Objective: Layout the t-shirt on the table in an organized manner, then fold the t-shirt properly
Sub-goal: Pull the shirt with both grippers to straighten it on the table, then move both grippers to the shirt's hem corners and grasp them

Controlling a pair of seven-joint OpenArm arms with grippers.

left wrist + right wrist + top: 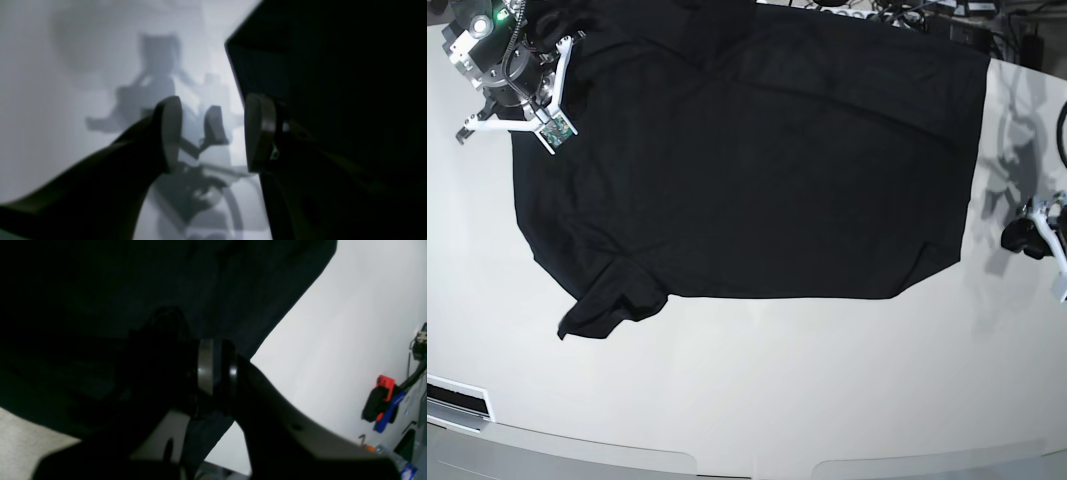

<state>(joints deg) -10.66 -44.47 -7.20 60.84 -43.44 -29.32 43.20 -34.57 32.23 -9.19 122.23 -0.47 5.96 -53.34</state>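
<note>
Lying spread across the table [757, 400], the t-shirt [747, 160] risks bunching: the right gripper [218, 368] hangs above its edge, while the left gripper [213, 133] hangs spread, empty, beside it.

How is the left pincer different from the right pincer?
The left pincer stands open; the right pincer is too dark to tell. The left pincer is over bare white table; the right pincer is at the t-shirt corner. Both are near the t-shirt's edges.
</note>
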